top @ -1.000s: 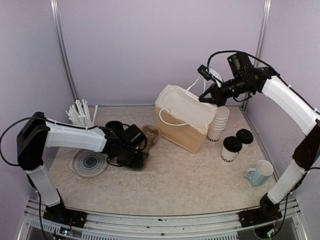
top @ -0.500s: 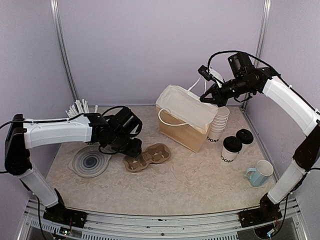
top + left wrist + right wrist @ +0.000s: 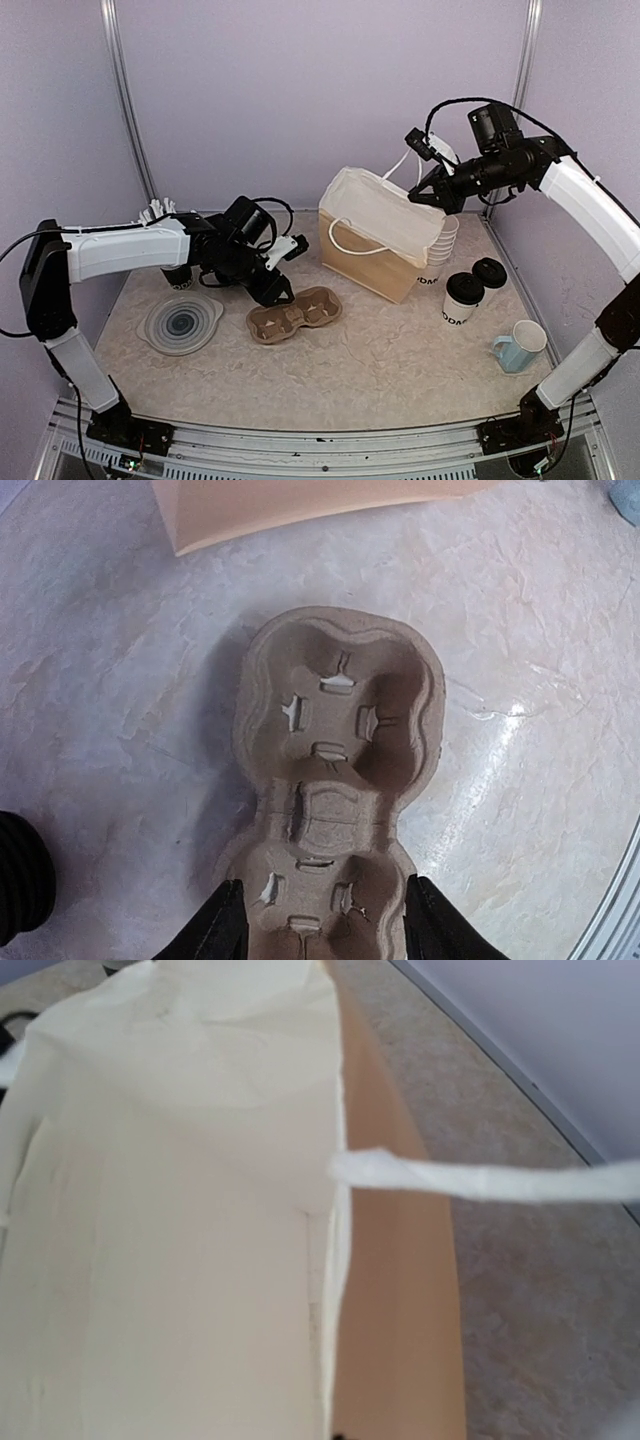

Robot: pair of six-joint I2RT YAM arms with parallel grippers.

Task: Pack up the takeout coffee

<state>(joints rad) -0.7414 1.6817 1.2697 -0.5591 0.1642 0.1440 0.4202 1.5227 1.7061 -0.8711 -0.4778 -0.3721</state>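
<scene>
Two takeout coffee cups (image 3: 463, 297) (image 3: 488, 273), white with black lids, stand on the table right of the brown paper bag (image 3: 375, 235). A brown pulp two-cup carrier (image 3: 294, 313) (image 3: 335, 770) lies flat and empty in front of the bag. My left gripper (image 3: 275, 290) (image 3: 325, 925) hovers open over the carrier's near end, its black fingertips (image 3: 225, 925) straddling that end without pinching it. My right gripper (image 3: 422, 195) is raised over the bag's far right corner, shut on the bag's top rim; the white handle (image 3: 480, 1182) runs to the right in the right wrist view, over the bag's brown outside and the table.
A stack of lidless white cups (image 3: 437, 250) leans against the bag's right end. A light blue mug (image 3: 520, 347) stands at the near right. A clear round dish (image 3: 182, 325) and white straws (image 3: 155, 210) are at the left.
My left gripper has opened and let go of the carrier, which now lies flat on the table. The right gripper and the bag have shifted slightly right.
</scene>
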